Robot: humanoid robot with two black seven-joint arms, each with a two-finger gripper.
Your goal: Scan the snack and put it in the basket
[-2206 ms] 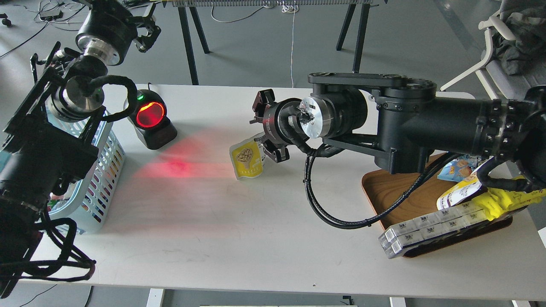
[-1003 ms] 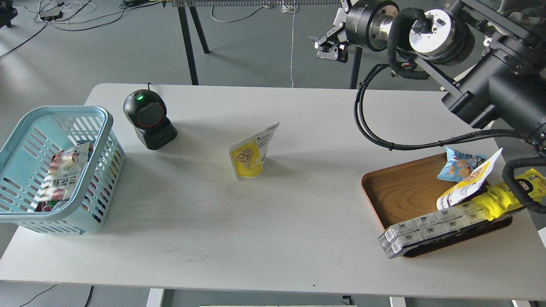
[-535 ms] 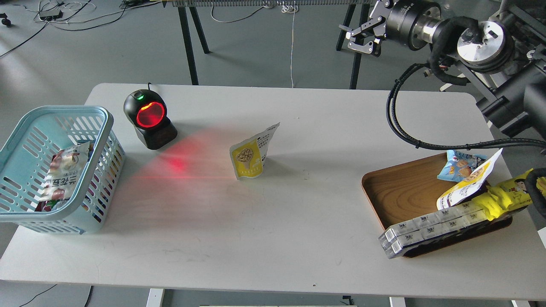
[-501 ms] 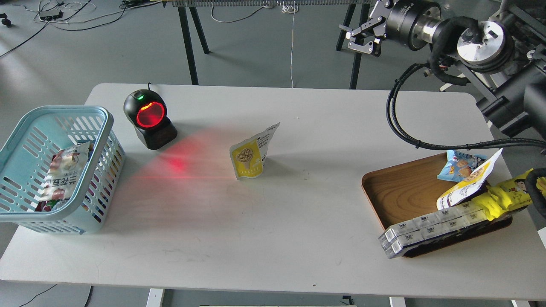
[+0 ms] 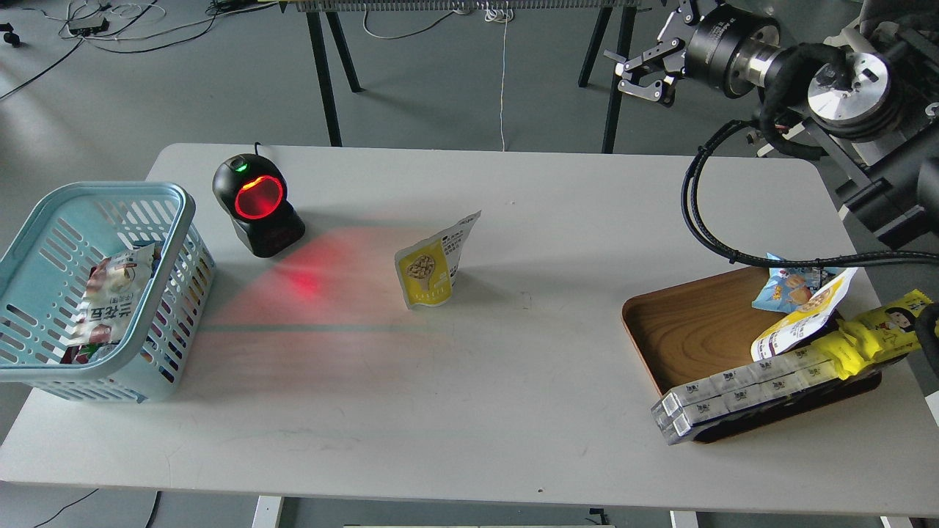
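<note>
The snack (image 5: 428, 268), a pouch with a yellow lower part, a round food picture and a white printed top, stands upright near the middle of the white table (image 5: 469, 389), touched by nothing. The light blue basket (image 5: 117, 188) stands at the table's left edge and holds other packets. My right gripper (image 5: 642, 73) is open and empty, raised high beyond the table's far right edge, far from the snack. My left arm is out of view.
A black scanner (image 5: 257, 206) glows red at the back left and casts red light on the table toward the snack. A brown wooden tray (image 5: 697, 323) at the right holds a blue bag, yellow packets and long boxes. Table legs stand behind.
My right gripper has let go of the snack, which now stands alone. The right arm has swung up and right, off the table. The left arm has left the view. The scanner is still lit red.
</note>
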